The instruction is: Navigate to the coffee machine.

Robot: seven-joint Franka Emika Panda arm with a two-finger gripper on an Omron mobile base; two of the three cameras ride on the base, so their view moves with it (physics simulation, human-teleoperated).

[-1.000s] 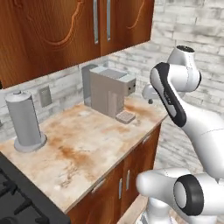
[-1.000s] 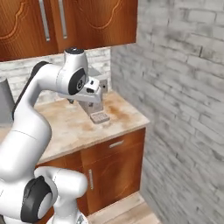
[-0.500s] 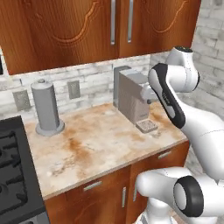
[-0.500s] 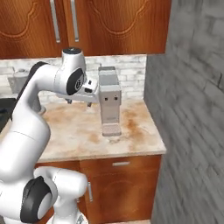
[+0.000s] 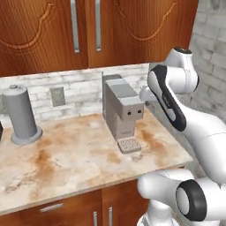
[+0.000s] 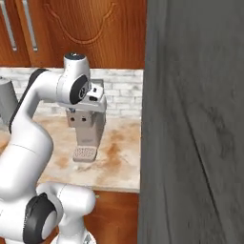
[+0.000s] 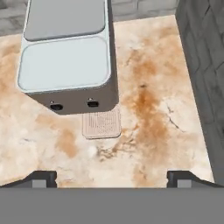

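The coffee machine (image 5: 121, 110) is a boxy matte grey unit with two dark front dots and a small grated drip tray (image 5: 129, 145). It stands at the back right of the marbled counter (image 5: 66, 159). In the right base view the coffee machine (image 6: 89, 129) sits partly behind my hand (image 6: 95, 93), which hovers over its head. From the hand view I look down on the coffee machine (image 7: 68, 57) and its tray (image 7: 102, 123). My gripper (image 7: 113, 177) is open, holding nothing, its fingertips (image 7: 41, 177) wide apart.
A plain grey cylinder (image 5: 22, 114) on a round base stands at the counter's left, near a wall outlet (image 5: 57, 96). Wooden upper cabinets (image 5: 88, 31) hang above. A grey brick wall (image 6: 195, 143) closes the counter's right end, close to the right camera.
The whole picture has shifted in both base views, so the base has moved: the coffee machine now sits near the centre and the side wall looms large on the right. The arm's pose looks unchanged.
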